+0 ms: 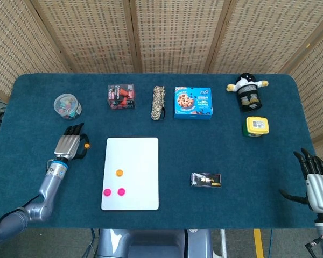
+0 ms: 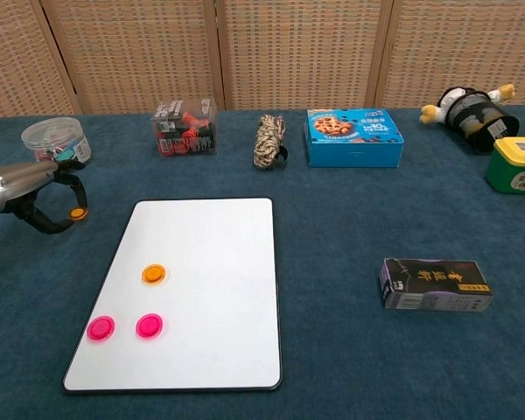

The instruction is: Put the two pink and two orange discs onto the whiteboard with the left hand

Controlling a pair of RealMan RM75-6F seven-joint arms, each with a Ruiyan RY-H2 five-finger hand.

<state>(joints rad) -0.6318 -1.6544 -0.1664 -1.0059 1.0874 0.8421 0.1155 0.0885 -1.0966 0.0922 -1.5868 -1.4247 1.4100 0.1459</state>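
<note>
The whiteboard (image 1: 141,156) (image 2: 219,254) lies flat on the blue table. On it sit one orange disc (image 1: 119,172) (image 2: 154,274) and two pink discs (image 1: 106,192) (image 1: 120,191) (image 2: 101,328) (image 2: 149,326). My left hand (image 1: 69,145) (image 2: 33,187) is just left of the board's far corner. It pinches the second orange disc (image 1: 86,144) (image 2: 78,213) between thumb and a finger, slightly above the cloth. My right hand (image 1: 315,181) hovers at the table's near right corner, fingers spread and holding nothing.
Along the far side stand a jar of clips (image 1: 67,105), a clear box of red parts (image 1: 121,96), a rope bundle (image 1: 159,102), a blue cookie box (image 1: 192,102) and a plush toy (image 1: 247,91). A yellow tub (image 1: 257,126) and a black box (image 1: 205,180) lie right of the board.
</note>
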